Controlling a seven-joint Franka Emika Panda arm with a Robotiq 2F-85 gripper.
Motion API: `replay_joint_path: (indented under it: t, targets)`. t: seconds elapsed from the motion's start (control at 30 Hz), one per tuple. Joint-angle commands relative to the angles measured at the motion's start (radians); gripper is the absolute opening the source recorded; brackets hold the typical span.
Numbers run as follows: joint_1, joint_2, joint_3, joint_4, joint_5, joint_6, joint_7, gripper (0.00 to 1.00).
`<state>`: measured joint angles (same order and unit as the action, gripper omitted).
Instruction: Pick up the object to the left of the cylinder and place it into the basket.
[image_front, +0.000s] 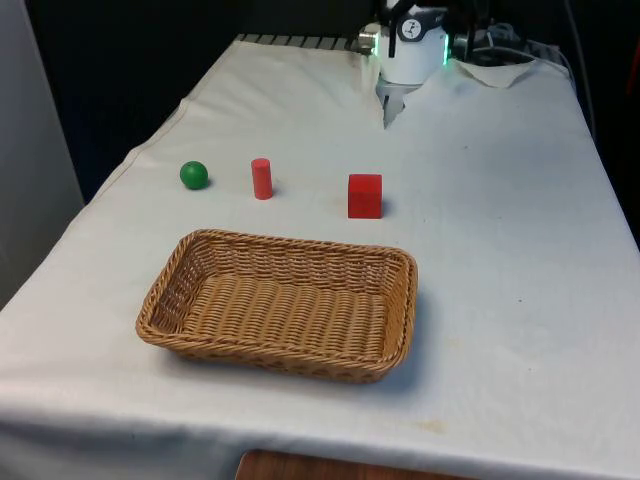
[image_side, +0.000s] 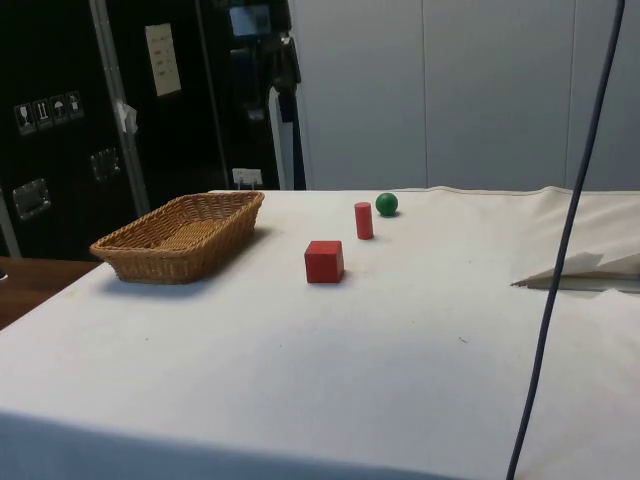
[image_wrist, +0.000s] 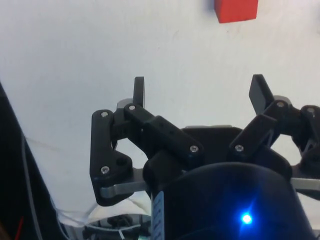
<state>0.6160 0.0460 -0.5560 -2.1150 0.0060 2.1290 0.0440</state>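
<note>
Nearest the front camera sits the basket (image_front: 285, 305), wicker and by far the biggest thing on the cloth (image_front: 500, 250), and beyond it a row runs from the front view's right to its left: cube (image_front: 365, 195), cylinder (image_front: 262, 178), then the ball (image_front: 194, 175), the green one to be picked, standing apart from the cylinder and free all round. At the far end the gripper (image_wrist: 199, 92) hangs with its fingers (image_wrist: 139, 90) spread wide and nothing between them. I judge the ball light, hard and prone to roll, so it is best pinched squarely across its widest girth.
</note>
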Motion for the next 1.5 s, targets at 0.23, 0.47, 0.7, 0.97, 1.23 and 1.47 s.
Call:
replay_joint_path:
  t: [0.23, 0.47, 0.7, 0.97, 1.23, 1.47]
  targets:
    - [0.000, -0.002, -0.001, -0.068, -0.031, 0.100, 0.016, 1.00]
    - [-0.005, 0.003, -0.011, -0.120, -0.036, 0.168, 0.005, 1.00]
    - [-0.013, 0.029, -0.028, -0.169, -0.022, 0.252, -0.024, 1.00]
    - [-0.019, 0.068, -0.043, -0.198, -0.010, 0.325, -0.047, 1.00]
    - [-0.025, 0.131, -0.051, -0.223, 0.019, 0.416, -0.077, 1.00]
    - [-0.029, 0.176, -0.048, -0.233, 0.039, 0.474, -0.088, 1.00]
